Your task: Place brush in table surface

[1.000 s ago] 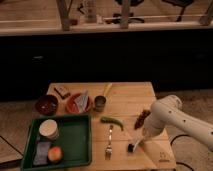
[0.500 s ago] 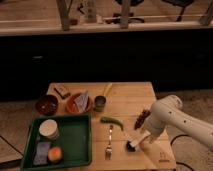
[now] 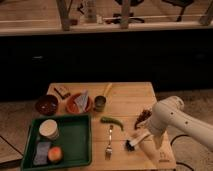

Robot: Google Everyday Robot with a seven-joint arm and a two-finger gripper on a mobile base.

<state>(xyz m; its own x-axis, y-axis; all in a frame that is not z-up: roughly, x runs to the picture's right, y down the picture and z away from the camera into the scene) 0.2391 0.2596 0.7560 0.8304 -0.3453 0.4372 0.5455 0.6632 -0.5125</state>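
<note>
Set against the frame of a second ago, the brush (image 3: pixel 135 142) has its dark head slightly closer to the green tray (image 3: pixel 65 117), and it has barely moved since half a second ago; the white arm (image 3: pixel 172 120) keeps nearly the same bend over the side of the tabletop (image 3: pixel 131 99) farthest from the tray. The brush is on the pale wooden planks, well apart from the tray, with its black bristle head pointing toward the tray and its short cream handle slanting up and away from it. The gripper (image 3: pixel 149 138) is at the end of that handle, under the rounded, smooth white shell of the arm, and it has let go of the brush. Between the brush and the tray lies a silver fork (image 3: pixel 109 142), with its tines toward the near edge. A curved green pepper (image 3: pixel 112 122) lies just behind it. A dark reddish clump (image 3: pixel 144 117) sits farther from the tray than the pepper, close to the arm. The tray is a glossy rectangle with a raised rim and holds a pale round cup (image 3: pixel 49 129), a bluish sponge (image 3: pixel 42 150) and an orange fruit (image 3: pixel 55 154). Behind the tray stand a dark brown bowl (image 3: pixel 46 105), an orange-red bowl (image 3: pixel 78 103) and a small dull metal can (image 3: pixel 100 103).
</note>
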